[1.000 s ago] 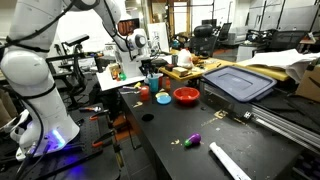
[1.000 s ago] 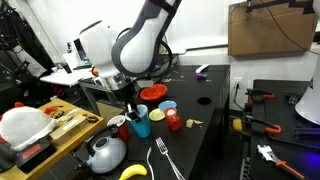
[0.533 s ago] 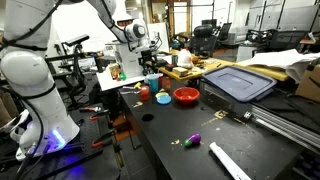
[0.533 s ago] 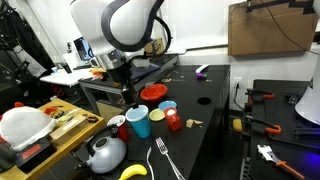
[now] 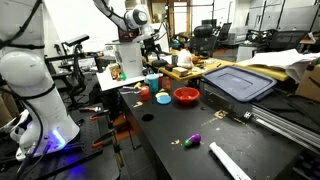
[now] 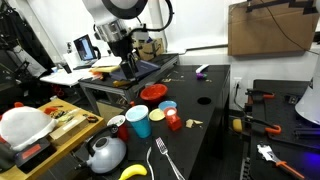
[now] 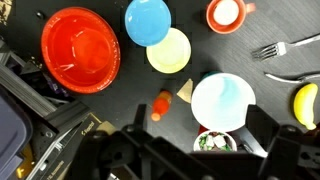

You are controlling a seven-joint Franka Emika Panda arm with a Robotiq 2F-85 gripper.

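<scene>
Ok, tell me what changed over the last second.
The gripper rose from just above the blue cup to well clear of the dishes, with nothing in it. It opened all the way. The blue cup, the red bowl and the fork stayed where they were.

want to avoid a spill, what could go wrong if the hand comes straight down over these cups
1. The hand hovers over tightly packed dishes: the light blue cup, yellow plate and red bowl sit close together, so a descent could tip a neighbour.
2. The fork and banana lie right beside the cups and might get knocked aside.
</scene>
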